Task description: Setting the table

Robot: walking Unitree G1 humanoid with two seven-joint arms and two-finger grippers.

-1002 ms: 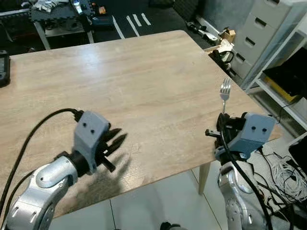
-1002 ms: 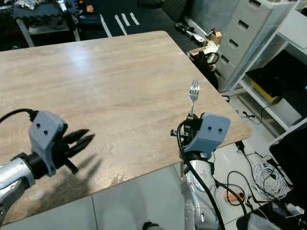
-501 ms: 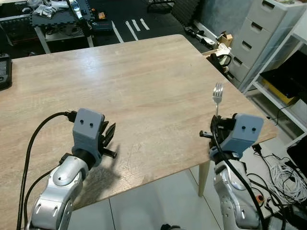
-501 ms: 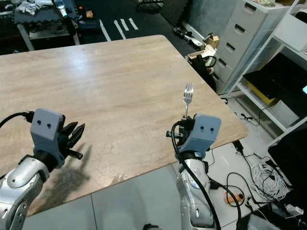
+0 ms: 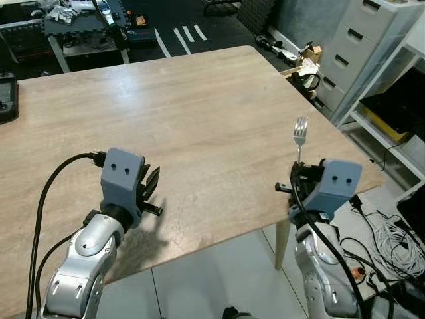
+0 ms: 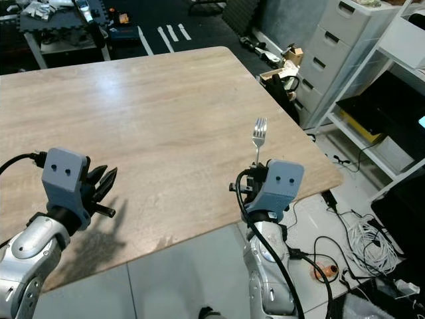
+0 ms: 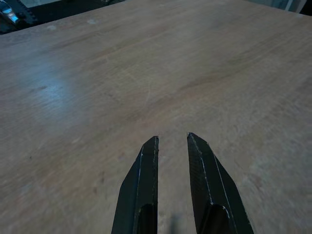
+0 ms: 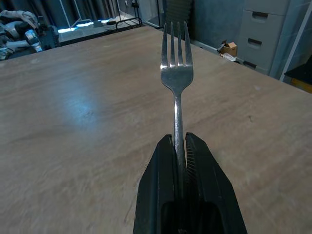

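Not much has changed in the last half second: the right hand still pinches the fork by its handle, tines up, over the bench's near right edge. The left hand hovers low at near left, fingers slightly apart, holding nothing. So placing hasn't started, I'd say. No readable writing anywhere.

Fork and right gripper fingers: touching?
Touching. In the right wrist view both fingers clamp the fork handle with no gap; right gripper holds it tines up.
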